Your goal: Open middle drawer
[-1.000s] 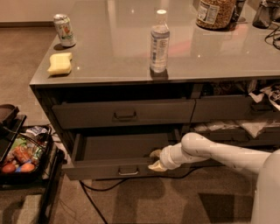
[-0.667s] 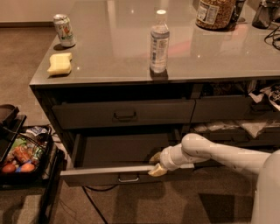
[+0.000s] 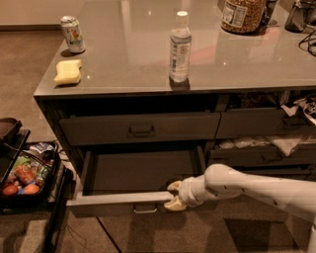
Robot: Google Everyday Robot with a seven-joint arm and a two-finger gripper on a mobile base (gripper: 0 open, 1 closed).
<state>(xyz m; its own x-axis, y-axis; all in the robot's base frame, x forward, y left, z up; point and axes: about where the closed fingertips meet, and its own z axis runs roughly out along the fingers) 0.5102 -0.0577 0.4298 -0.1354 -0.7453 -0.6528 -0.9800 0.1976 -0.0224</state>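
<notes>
Presently the middle drawer [image 3: 123, 201] stands open, drawn well out from the front of the cabinet beneath the counter [image 3: 128, 59], its dark inside floor showing and the pale top edge of its front facing up. Its small metal loop handle [image 3: 145, 209] sits at the centre of the front, untouched. The gripper [image 3: 173, 195] is at the drawer front's top edge, just right of the handle. Its yellowish jaws straddle that edge, one on the inside of the drawer and one on the outer face, hooked loosely around the front panel. The white arm [image 3: 247, 185] reaches in from the right, low and nearly level.

Above the open drawer, the upper drawer [image 3: 98, 129] with a like handle is closed. On the counter a clear water bottle [image 3: 180, 47] stands upright near the front edge, a soda can [image 3: 73, 34] stands toward the left rear, and a yellow sponge [image 3: 68, 71] lies near the left front corner. A large jar [image 3: 242, 15] stands at the far right. On the floor to the left sits a dark basket [image 3: 49, 195] holding food items.
</notes>
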